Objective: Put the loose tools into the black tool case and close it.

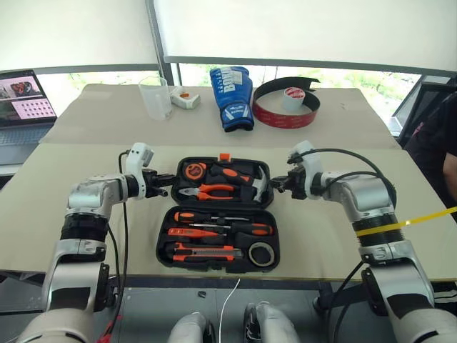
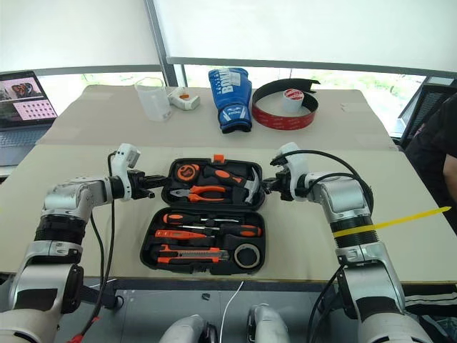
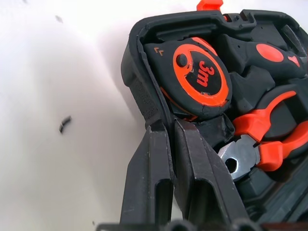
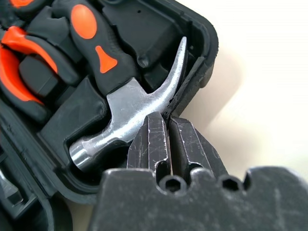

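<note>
On the tan table (image 1: pixel 64 179), centre front, the black tool case (image 1: pixel 218 214) lies open flat, two halves. Near half holds the loose tools in recesses: thin orange screwdriver (image 1: pixel 207 216), black-and-orange screwdrivers (image 1: pixel 246 229) w/ one more at (image 1: pixel 193 232), utility knife (image 1: pixel 207 251), small dark tape roll (image 1: pixel 261 254). Far half: tape measure (image 1: pixel 193 170), pliers (image 1: pixel 207 191), hammer (image 1: pixel 246 179); orange latch (image 1: pixel 224 156) on far edge.

L gripper (image 1: pixel 163 184) at left side of far half. Left wrist view: fingers (image 3: pixel 149 178) pressed together, tips at the case's side wall just by the tape measure; looks like rim is pinched btwn them but can't confirm – clenched either way.

R gripper (image 1: pixel 280 183) at right side of far half. Right wrist view: fingers (image 4: pixel 154 139) closed tight, tips touching the rim next to the hammer claw; whether wall is actually gripped – can't tell.

Far side of table: clear measuring cup (image 1: pixel 155 96), small white object w/ orange spot (image 1: pixel 185 98), blue boxing glove (image 1: pixel 232 98), red-and-black curved band (image 1: pixel 287 107) around a white tape roll (image 1: pixel 293 98). Laptop (image 1: pixel 25 100) at far left, off the table. Person's dark sleeve (image 1: pixel 435 143) at right edge.
</note>
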`<state>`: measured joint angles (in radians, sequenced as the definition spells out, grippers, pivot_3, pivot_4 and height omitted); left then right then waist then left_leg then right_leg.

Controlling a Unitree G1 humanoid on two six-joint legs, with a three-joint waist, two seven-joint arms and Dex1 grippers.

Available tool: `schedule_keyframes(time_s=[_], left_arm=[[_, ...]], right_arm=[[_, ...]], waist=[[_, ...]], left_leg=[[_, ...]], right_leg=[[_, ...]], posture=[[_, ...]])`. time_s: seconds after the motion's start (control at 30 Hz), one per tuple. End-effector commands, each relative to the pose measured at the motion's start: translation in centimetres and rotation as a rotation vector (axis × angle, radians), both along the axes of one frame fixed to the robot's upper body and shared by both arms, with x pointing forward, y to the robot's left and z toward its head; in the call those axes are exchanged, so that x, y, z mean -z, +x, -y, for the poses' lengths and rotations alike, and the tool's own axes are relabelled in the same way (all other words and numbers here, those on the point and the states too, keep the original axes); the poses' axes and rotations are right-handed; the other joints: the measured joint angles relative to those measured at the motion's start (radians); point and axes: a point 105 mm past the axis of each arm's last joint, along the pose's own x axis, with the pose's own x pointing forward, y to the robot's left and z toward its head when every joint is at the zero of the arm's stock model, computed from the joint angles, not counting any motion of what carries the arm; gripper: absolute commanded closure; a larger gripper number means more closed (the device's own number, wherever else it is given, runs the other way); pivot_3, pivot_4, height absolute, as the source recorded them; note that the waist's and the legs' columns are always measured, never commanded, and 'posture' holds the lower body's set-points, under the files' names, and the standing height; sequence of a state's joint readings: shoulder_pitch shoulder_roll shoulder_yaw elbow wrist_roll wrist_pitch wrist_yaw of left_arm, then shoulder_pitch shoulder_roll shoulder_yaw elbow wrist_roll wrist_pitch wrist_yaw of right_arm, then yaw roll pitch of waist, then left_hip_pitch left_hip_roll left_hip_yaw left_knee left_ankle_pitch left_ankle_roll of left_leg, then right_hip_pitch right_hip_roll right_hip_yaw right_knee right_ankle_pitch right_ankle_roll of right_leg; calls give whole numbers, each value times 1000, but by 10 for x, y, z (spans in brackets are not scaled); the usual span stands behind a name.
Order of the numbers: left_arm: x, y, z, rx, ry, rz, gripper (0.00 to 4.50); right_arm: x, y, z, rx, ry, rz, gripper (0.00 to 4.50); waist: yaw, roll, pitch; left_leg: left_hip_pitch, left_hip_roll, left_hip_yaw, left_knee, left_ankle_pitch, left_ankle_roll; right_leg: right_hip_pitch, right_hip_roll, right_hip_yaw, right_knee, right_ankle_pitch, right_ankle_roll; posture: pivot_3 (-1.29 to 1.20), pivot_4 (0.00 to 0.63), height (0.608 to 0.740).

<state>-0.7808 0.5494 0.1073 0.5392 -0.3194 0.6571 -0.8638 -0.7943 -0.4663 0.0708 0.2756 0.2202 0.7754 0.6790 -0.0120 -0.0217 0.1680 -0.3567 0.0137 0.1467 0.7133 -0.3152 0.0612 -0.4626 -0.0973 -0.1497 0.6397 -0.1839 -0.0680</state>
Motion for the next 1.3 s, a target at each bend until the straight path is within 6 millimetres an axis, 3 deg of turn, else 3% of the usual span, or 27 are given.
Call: schedule_keyframes(time_s=[0.03, 0.2, 0.47, 0.77, 1.0, 1.07, 1.23, 1.3], left_arm=[[-57, 2, 12, 57, -21, 256, 4407], [-65, -5, 13, 85, 52, 380, 4407], [-39, -30, 12, 148, 309, 554, 4407], [-35, -47, 0, 65, 358, 622, 4407], [-22, -68, -9, 23, 343, 573, 4407], [-17, -74, -10, 3, 329, 552, 4500], [-11, -108, -17, 42, 281, 447, 2864], [-14, -127, -30, 54, 255, 349, 2177]], right_arm=[[-64, 3, -1, -5, -19, 343, 4500], [-72, -5, 1, -13, -70, 495, 4500], [-45, -28, 14, -19, -130, 609, 4500], [-24, -56, 26, -73, -157, 647, 4500], [-13, -92, 15, -222, -159, 650, 4500], [-11, -100, 11, -246, -149, 642, 3919], [1, -124, 16, -316, -167, 529, 2272], [2, -140, 26, -360, -152, 428, 1594]], waist=[[0, 0, 0], [-1, 0, 0], [-2, 0, 0], [2, 0, 0], [6, 0, 0], [3, 0, 0], [0, 0, 0], [5, 0, 0]], left_leg=[[-1, 0, 0, 0, 0, 0], [-13, 0, 1, 0, 4, 2], [-14, 0, 1, -3, 4, 2], [3, 2, 0, -4, 0, -3], [3, 3, 0, -6, 3, 3], [4, 3, 0, -7, 3, 2], [5, 3, 0, -12, 4, 2], [4, 3, 0, -12, 4, 1]], right_leg=[[-2, 0, 0, 0, 0, -1], [-12, 4, -1, 2, 4, -8], [-11, 5, -1, -1, 4, -7], [5, 4, 0, -9, -1, 1], [5, 4, 0, -8, -1, 1], [5, 4, 1, -9, -1, 1], [4, 5, 1, -9, -1, 1], [3, 5, 1, -9, -1, 1]], posture=[[0, 150, 727], [0, 150, 727], [0, 150, 727], [0, 150, 727], [0, 150, 727], [0, 150, 727], [0, 150, 727], [0, 150, 727]])
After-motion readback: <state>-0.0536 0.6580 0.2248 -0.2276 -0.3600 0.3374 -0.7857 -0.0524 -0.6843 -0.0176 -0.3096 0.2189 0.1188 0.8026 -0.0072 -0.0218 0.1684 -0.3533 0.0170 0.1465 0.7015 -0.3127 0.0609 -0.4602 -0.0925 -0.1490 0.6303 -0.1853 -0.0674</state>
